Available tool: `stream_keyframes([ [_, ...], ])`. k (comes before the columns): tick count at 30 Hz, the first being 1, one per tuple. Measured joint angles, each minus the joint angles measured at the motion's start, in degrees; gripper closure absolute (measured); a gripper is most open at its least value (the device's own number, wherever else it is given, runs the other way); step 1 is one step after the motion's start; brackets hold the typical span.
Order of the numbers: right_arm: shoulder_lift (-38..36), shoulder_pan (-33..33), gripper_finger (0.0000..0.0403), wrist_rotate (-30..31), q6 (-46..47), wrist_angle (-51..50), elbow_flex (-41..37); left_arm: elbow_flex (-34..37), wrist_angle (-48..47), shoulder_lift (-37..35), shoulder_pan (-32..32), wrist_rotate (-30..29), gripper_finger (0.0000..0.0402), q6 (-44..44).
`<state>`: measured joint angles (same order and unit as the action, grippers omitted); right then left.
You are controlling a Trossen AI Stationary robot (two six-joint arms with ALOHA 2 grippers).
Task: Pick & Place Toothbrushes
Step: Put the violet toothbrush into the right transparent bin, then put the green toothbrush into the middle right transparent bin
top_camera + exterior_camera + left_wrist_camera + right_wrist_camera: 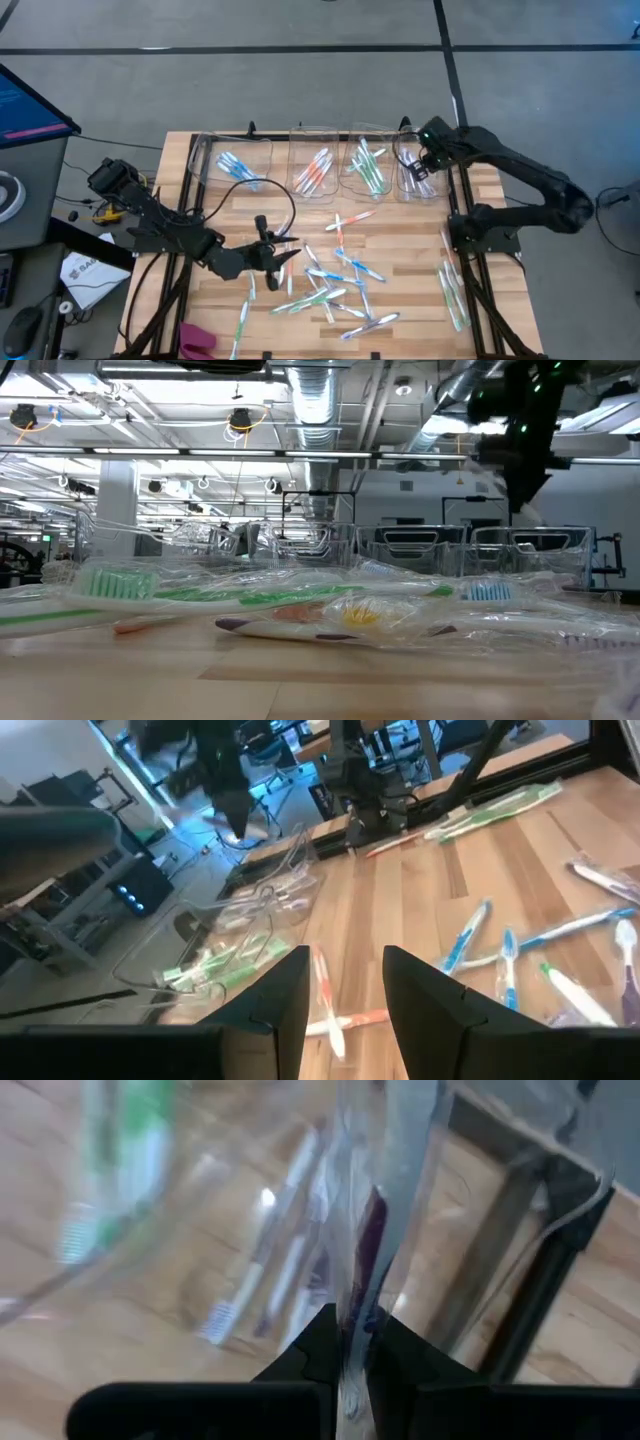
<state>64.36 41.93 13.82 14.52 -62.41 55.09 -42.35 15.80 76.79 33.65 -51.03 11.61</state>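
A wooden table carries four clear bins in a row along its far edge, loose toothbrushes scattered across its middle and right side, and a pink object at its near-left corner.

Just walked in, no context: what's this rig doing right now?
Sorting toothbrushes by colour into clear bins. The right gripper is over the rightmost bin, shut on a purple toothbrush. The left gripper is open above the loose pile mid-table, with an orange toothbrush on the table below it, not yet gripped.
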Motion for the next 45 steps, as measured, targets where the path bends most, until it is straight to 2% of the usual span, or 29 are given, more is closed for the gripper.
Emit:
stream_keyframes([
  [4,5.33,2.72,0.0379,0.02,-1.54,0.31,0.00,0.00,0.03,0.00,1.06,0.04,0.0280,0.03],
  [12,13.79,3.30,0.0364,-0.68,-2.03,0.06,0.00,0.00,0.04,0.00,2.90,0.02,0.0280,0.07],
  [18,17.18,2.47,0.0346,-0.39,-1.28,0.92,0.00,0.00,0.06,0.00,3.38,0.04,0.0280,0.10],
  [23,17.22,2.38,0.0317,0.79,-0.12,1.74,0.00,0.00,0.08,0.00,3.38,0.02,0.0280,0.07],
  [30,12.95,2.34,0.0285,1.26,0.55,1.11,0.00,0.00,0.08,0.02,3.38,0.02,0.0280,-0.03],
  [37,4.02,1.03,0.0286,-2.63,3.49,-3.88,0.00,0.04,0.00,-1.37,3.45,0.20,0.0280,-0.36],
  [40,-0.57,-0.64,0.0286,-5.57,5.47,-5.40,0.00,0.04,-0.42,-3.34,3.92,0.16,0.0280,-3.08],
  [45,-6.94,-6.51,0.0281,-14.44,6.62,-4.44,0.00,0.02,-0.50,-6.00,4.37,0.19,0.0280,-5.02],
])
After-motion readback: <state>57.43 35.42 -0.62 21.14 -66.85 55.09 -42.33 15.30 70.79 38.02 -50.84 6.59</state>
